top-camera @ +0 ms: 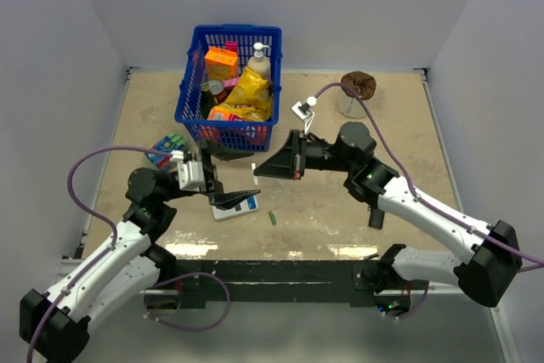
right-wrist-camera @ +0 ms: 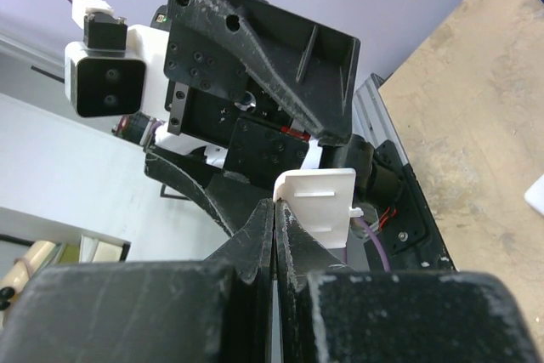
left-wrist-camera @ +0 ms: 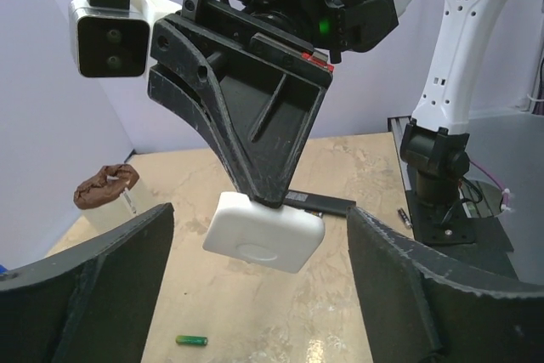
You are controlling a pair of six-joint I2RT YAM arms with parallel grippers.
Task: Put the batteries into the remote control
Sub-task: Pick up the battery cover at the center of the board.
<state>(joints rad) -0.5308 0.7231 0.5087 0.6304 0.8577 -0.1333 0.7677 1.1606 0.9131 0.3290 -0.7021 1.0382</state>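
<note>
My right claw [top-camera: 257,171], centre of frame, pinches the white cover [left-wrist-camera: 264,232] aloft, I judge to leave the compartment free; my left claw [top-camera: 231,199] hangs spread over the white remote [top-camera: 240,209], lower centre; a green battery [top-camera: 273,218] lies loose just right of it.

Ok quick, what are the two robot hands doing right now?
Left gripper: open, holding nothing.
Right gripper: closed on the white cover piece.
</note>
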